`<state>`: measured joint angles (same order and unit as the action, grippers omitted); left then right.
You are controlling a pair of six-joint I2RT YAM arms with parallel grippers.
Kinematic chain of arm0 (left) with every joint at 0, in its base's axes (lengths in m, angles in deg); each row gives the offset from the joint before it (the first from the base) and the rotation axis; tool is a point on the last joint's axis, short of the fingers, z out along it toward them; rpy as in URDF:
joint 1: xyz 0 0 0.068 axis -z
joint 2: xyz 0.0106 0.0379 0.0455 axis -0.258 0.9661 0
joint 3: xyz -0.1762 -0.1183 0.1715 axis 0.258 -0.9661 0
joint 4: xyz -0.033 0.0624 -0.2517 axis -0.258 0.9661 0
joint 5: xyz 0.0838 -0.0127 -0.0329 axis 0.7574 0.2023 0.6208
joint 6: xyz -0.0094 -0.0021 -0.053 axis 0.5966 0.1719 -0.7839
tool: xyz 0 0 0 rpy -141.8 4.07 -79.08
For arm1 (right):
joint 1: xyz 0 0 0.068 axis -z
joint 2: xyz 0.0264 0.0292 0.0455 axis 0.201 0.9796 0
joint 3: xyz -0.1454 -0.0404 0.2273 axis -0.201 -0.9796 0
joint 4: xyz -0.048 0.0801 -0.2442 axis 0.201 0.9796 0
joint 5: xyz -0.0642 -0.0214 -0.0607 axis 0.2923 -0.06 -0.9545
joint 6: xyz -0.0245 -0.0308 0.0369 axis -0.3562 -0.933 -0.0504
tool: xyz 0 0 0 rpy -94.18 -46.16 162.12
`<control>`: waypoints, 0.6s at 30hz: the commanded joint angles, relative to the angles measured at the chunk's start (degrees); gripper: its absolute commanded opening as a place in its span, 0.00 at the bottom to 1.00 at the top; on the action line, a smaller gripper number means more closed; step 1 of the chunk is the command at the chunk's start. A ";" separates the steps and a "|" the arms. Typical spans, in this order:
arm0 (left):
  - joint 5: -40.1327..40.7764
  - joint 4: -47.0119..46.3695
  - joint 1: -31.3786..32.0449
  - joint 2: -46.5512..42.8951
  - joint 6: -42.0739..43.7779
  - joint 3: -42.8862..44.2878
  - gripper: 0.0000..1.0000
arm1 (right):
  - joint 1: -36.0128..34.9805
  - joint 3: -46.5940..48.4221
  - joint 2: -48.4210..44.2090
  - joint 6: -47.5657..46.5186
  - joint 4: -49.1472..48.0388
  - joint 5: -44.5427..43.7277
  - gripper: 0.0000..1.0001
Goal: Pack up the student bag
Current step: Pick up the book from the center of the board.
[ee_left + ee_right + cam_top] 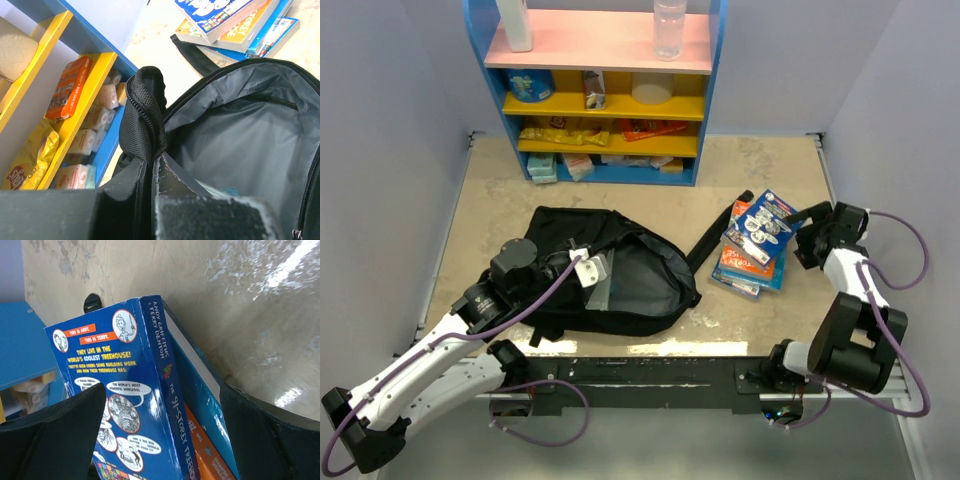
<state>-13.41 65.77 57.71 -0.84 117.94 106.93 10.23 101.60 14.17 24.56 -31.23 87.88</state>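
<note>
The black student bag (620,285) lies open in the middle of the table, its grey lining showing (250,130). My left gripper (588,268) is shut on the bag's zipper edge (145,125) and holds the opening up. A stack of books (757,245) lies to the bag's right, a blue book (130,390) on top, an orange one (210,455) under it. My right gripper (808,240) is open at the stack's right edge, its fingers (60,430) straddling the top blue book without closing on it.
A blue and yellow shelf (605,95) with snacks and bottles stands at the back; its packets show in the left wrist view (70,90). A black bag strap (715,240) lies between bag and books. Walls enclose the table on the left and right.
</note>
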 commanded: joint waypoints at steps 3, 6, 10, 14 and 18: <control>-1.26 -4.86 -0.31 -0.99 -0.75 2.20 0.00 | 0.24 -2.42 4.28 6.89 -10.34 4.69 0.99; -1.26 -4.86 -0.31 -0.99 -0.93 2.29 0.00 | 0.24 -2.68 5.34 8.04 -12.37 4.51 0.94; -1.44 -5.21 -0.22 -1.25 -1.81 1.94 0.00 | 0.24 -3.04 4.99 8.91 -15.01 3.37 0.84; -1.35 -4.86 -0.22 -1.78 -1.46 1.76 0.00 | 0.24 -3.12 5.61 9.09 -16.42 3.11 0.67; -1.35 -4.68 -0.22 -2.13 -0.93 1.59 0.00 | 0.32 -4.70 6.31 9.62 -18.70 3.72 0.39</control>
<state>-13.52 65.86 57.71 -1.21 116.68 106.93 10.23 98.43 19.86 32.89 -45.15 91.38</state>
